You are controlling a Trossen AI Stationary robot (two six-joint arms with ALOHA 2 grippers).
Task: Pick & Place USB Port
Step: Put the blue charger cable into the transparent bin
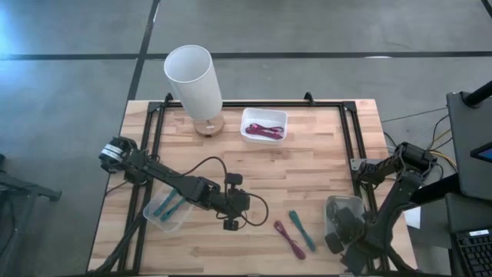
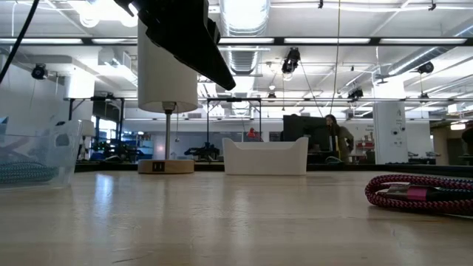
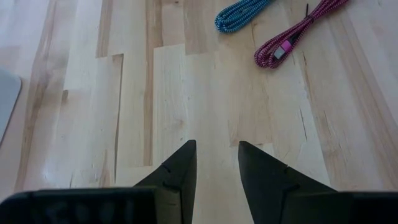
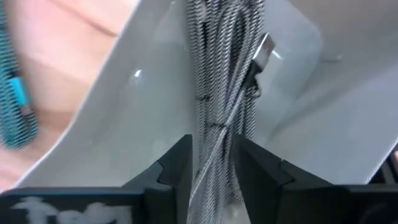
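Note:
A grey-and-white braided USB cable [image 4: 224, 68], bundled, with a silver plug [image 4: 264, 48], lies along a clear bin [image 4: 124, 106] at the table's right near corner [image 1: 342, 211]. My right gripper [image 4: 214, 146] is over that bin [image 1: 338, 235], part open above the bundle. A teal cable [image 1: 301, 229] and a magenta cable [image 1: 288, 240] lie flat on the wood between the arms. My left gripper [image 3: 217, 149] hovers open over bare wood [image 1: 231, 219], with the teal cable [image 3: 239, 14] and the magenta cable [image 3: 298, 34] ahead of it. My right gripper is part open over the grey braided cable bundle [image 4: 214, 124], holding nothing. The fingers hover above the bundle, which runs on ahead of them in the clear bin with the silver plug at its far end. I cannot tell whether the bundle is lifted off the bin floor.
A white lamp [image 1: 196, 81] stands at the far edge on a round wooden base. Beside it is a white bin holding magenta cables [image 1: 264, 127]. A clear bin with teal cables [image 1: 165, 209] sits near the left edge. A black frame [image 1: 350, 146] borders the table.

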